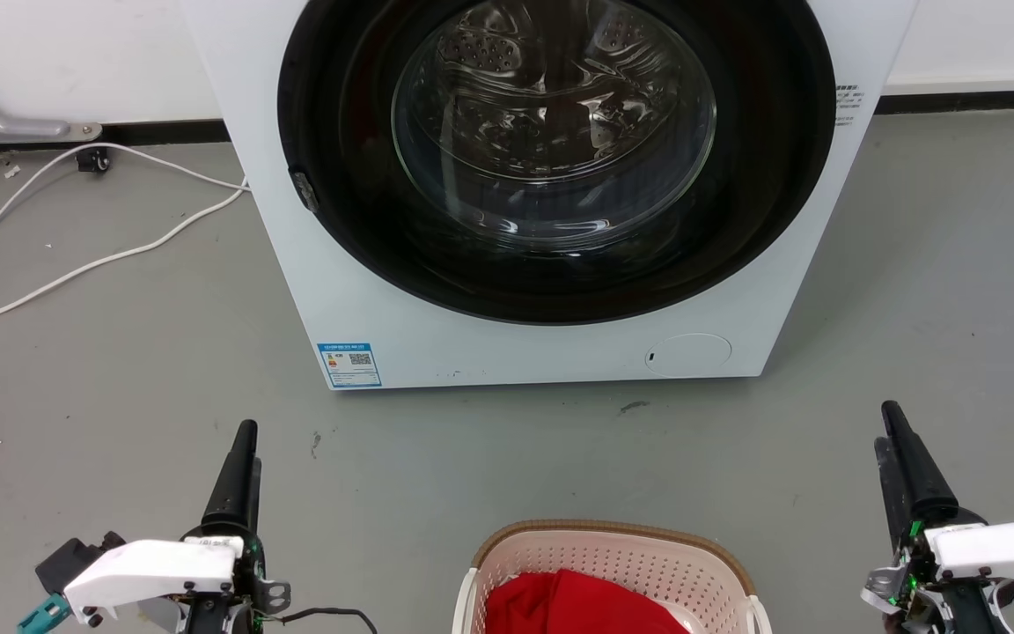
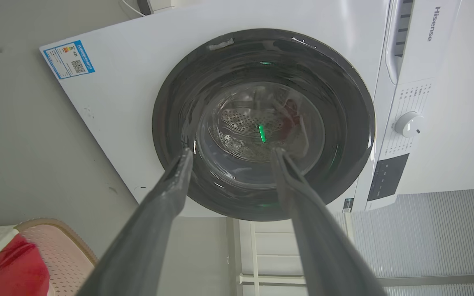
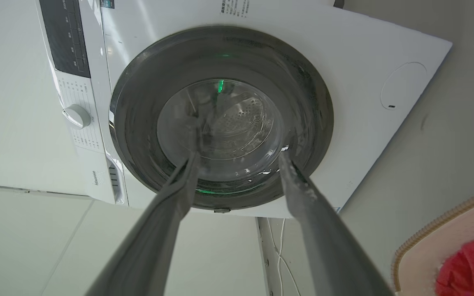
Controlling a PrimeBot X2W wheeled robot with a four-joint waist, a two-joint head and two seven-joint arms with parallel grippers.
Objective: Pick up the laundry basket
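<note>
Between the two claws, on the floor: the laundry basket [image 1: 630, 559] stands in front of the washing machine [image 1: 384, 291] and apart from it, low in the middle of the head view.
Contents: a red cloth [image 1: 577, 603] is heaped inside, with its top near rim height.
Left claw [image 1: 246, 431]: open, fingers spread with nothing between them, off to the basket's left and well apart from it.
Right claw [image 1: 887, 427]: also open and empty, well apart on the basket's right.
Aim of both: the wrist views look along the fingers at the washer door, with the basket in a lower corner of each.
Handling, as a guess: thin perforated plastic, so light and fairly stiff, though the walls may flex if squeezed; the cloth should add little weight.
Slip: perforated walls may give some purchase.
Where to hold: the brown woven-look rim on two opposite sides, one claw each. Pale pieces at both sides may be handles, but I cannot tell.
Risk: lifting by one side would likely tip it.
</note>
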